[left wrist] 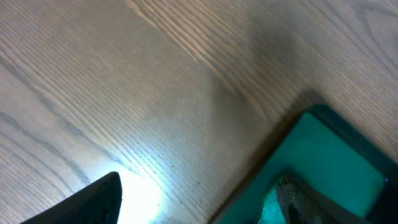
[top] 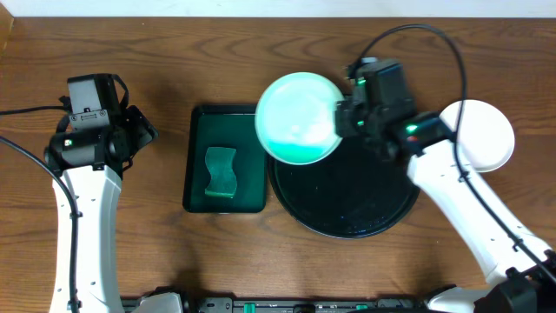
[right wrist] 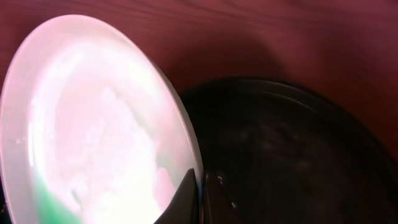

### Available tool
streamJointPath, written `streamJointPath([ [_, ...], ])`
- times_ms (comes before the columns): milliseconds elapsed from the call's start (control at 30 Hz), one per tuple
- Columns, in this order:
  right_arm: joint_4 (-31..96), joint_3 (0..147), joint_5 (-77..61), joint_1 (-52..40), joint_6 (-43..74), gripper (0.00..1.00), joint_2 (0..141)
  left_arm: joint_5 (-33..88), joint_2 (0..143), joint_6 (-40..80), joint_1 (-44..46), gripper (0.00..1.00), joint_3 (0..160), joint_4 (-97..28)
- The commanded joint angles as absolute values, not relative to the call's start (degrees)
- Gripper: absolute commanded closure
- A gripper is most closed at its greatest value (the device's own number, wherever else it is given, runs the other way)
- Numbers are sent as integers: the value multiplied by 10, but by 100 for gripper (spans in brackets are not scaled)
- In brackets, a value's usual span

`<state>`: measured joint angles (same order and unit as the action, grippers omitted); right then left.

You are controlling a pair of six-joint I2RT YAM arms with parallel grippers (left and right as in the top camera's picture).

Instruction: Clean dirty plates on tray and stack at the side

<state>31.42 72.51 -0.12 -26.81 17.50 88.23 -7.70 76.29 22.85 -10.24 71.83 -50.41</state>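
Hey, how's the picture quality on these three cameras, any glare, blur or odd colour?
Overhead: sharp and evenly lit, though the held plate is tinted pale cyan-green. Left wrist: a bright glare patch on the table at the bottom left, and the wood grain looks slightly soft. Right wrist: a reddish cast overall, with the plate blown out and blurry and the tray very dark.

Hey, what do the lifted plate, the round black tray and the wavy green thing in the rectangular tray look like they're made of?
The plate looks like glazed ceramic or melamine: a smooth, glossy white face that catches glare. I can't tell which. The round black tray is probably plastic, judging by its dull sheen and moulded raised rim. The sponge looks like soft green foam, matte and cut with wavy sides.
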Motion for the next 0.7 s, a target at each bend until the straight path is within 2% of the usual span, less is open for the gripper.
streamJointPath([
  [0,289,740,92,-327,194,99,890,-82,760,230,-105,20,726,-506],
  [333,230,740,241,-436,189,99,974,-82,760,230,-105,20,726,-506],
  [667,111,741,391,-486,38,99,997,-82,760,230,-105,20,726,-506],
])
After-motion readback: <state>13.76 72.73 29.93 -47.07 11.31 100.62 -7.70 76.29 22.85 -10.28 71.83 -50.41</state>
